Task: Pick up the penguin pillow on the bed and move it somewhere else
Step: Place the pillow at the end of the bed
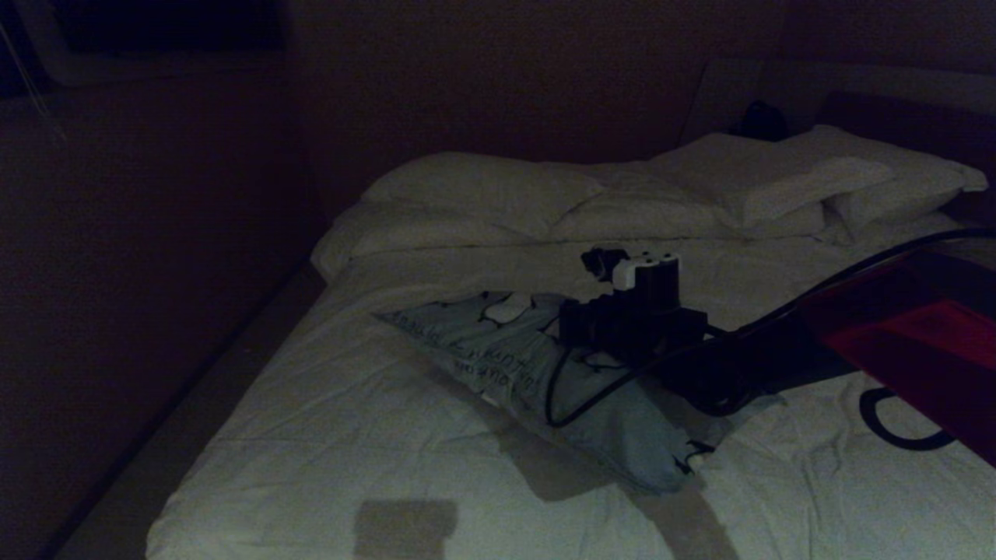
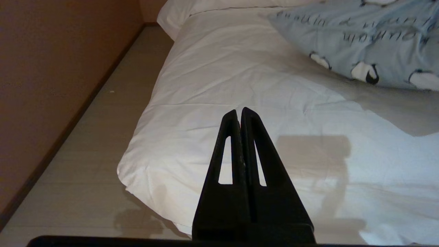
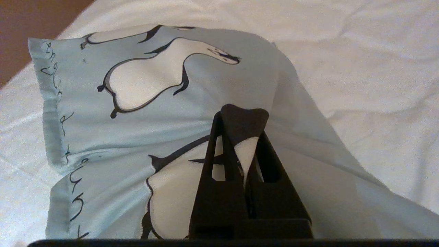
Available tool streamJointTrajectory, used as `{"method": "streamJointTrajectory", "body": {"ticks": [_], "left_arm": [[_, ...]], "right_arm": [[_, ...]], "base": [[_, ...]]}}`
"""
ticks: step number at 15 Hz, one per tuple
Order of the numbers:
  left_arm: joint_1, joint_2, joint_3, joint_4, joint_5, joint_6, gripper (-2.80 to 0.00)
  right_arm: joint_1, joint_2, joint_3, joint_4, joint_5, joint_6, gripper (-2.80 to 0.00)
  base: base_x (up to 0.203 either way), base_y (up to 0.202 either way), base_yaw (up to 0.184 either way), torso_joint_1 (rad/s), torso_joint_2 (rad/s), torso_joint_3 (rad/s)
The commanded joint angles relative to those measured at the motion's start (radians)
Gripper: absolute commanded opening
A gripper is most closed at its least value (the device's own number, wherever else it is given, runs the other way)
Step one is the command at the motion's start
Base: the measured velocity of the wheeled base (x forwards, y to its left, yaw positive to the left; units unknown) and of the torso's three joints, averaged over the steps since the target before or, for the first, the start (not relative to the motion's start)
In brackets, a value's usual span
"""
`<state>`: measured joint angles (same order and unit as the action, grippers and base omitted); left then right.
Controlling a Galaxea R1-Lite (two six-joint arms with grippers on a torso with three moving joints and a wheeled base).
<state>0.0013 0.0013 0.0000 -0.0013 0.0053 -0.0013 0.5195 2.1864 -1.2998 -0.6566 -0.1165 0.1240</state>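
Right gripper pinched the penguin pillow above the bed.

From the head, the penguin pillow (image 1: 537, 381) hung above the bed (image 1: 350, 435), the right gripper (image 1: 580, 323) on its upper edge. The left wrist showed the left gripper (image 2: 240, 113) pressed together, empty, near the bed's corner. The right wrist showed pillow fabric (image 3: 171, 113) clamped between its fingers (image 3: 219, 144).

both grippers (image 2: 241, 113) (image 3: 244, 118) closed
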Motion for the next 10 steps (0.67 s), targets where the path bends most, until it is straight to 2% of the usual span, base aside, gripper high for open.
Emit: {"method": "streamJointTrajectory", "body": {"ticks": [1, 10], "left_arm": [[0.000, 0.000, 0.000, 0.000, 0.001, 0.000, -2.80], [0.000, 0.000, 0.000, 0.000, 0.001, 0.000, -2.80]], "right_arm": [[-0.012, -0.042, -0.002, -0.007, -0.007, 0.002, -2.80], [-0.022, 0.042, -0.007, -0.044, -0.046, -0.042, -2.80]], "base": [[0.000, 0.000, 0.000, 0.000, 0.00, 0.000], [0.000, 0.000, 0.000, 0.000, 0.00, 0.000]]}}
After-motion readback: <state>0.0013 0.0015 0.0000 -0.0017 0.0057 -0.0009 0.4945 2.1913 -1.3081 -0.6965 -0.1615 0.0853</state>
